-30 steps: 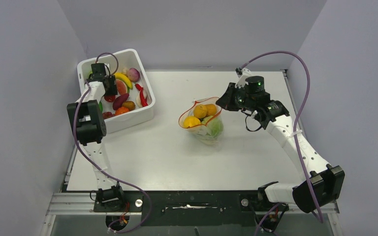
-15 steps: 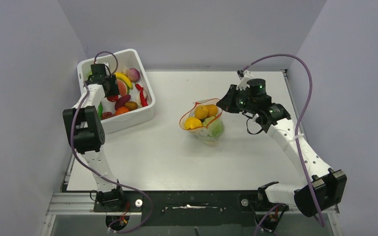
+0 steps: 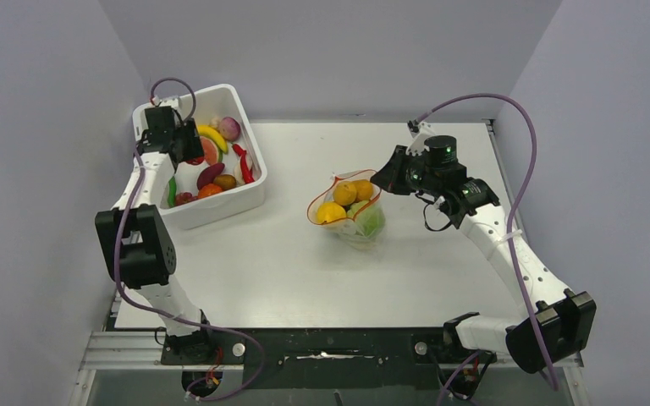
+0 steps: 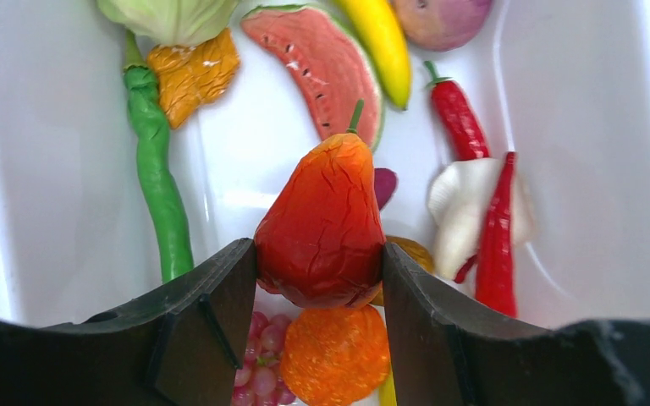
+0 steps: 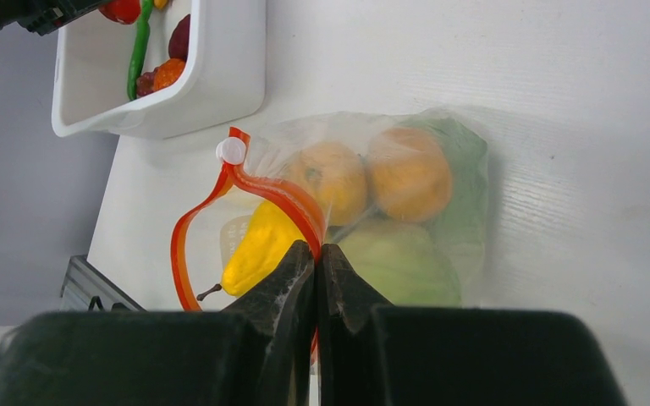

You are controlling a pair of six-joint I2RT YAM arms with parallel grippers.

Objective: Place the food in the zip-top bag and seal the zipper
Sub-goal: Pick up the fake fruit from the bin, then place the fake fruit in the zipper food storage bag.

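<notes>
My left gripper (image 4: pixel 320 275) is shut on a red-orange pear-shaped toy fruit (image 4: pixel 323 227) and holds it above the white tub (image 3: pixel 237 199). Below it lie a banana (image 4: pixel 382 44), a watermelon slice (image 4: pixel 317 59), red chillies (image 4: pixel 459 121), a green chilli (image 4: pixel 159 182), pink grapes (image 4: pixel 258 372) and a round orange fruit (image 4: pixel 335 355). The clear zip-top bag (image 3: pixel 357 211) stands mid-table with its mouth open, holding orange fruits (image 5: pixel 410 173), a yellow pear (image 5: pixel 260 245) and green lettuce (image 5: pixel 398 262). My right gripper (image 5: pixel 316 251) is shut on the bag's red-orange zipper (image 5: pixel 220 190) at the rim.
The tub (image 5: pixel 220 93) sits at the table's far left corner against the left wall. Grey walls close in both sides and the back. A white slider tab (image 5: pixel 231 150) sits on the zipper strip.
The left arm has risen above the tub with the red-orange fruit in its jaws, its elbow swinging left. The right arm and bag have stayed put.
</notes>
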